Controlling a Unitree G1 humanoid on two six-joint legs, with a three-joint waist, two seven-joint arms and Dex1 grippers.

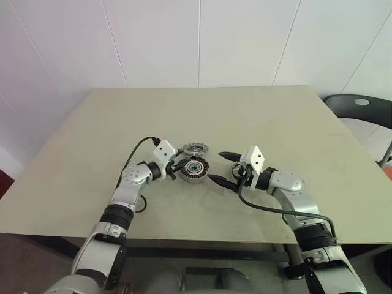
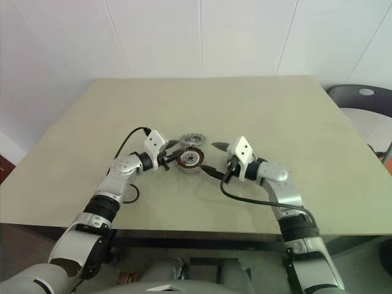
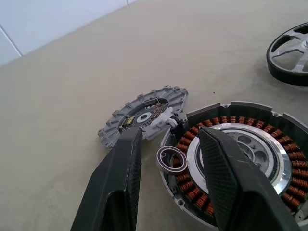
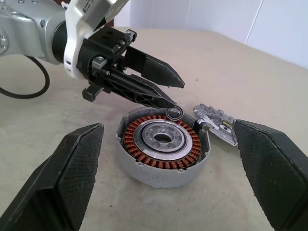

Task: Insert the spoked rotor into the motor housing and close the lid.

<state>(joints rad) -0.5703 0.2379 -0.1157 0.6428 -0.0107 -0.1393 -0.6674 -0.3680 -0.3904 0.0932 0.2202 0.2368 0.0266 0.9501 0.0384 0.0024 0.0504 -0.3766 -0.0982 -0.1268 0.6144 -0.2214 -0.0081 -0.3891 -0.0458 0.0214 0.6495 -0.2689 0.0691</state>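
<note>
While held low over the tabletop (image 1: 275, 122), points at the motor housing (image 1: 195, 169) from its left side: left gripper (image 1: 177, 168), fingers (image 3: 120, 183) parted a little and clamped on nothing. Between their tips, a small metal ring (image 3: 171, 160), propped on the housing's copper windings; whether touching either finger, cannot tell. Faces the housing from the opposite side: right gripper (image 1: 215, 166), fingers (image 4: 67, 173) spread wide, empty, one to each side of the housing and apart from it. Sits mid-tabletop, open face up: motor housing, a ring of copper-brown coils around a silver centre. Lies flat just behind the housing, up against its rim: a grey toothed disc (image 1: 195, 149) with a small circuit board at its centre, a pale connector between the two. Seen in the left wrist view past the housing, flat on the tabletop and apart from it: spoked rotor (image 3: 289, 54), dark-rimmed, untouched by either gripper.
</note>
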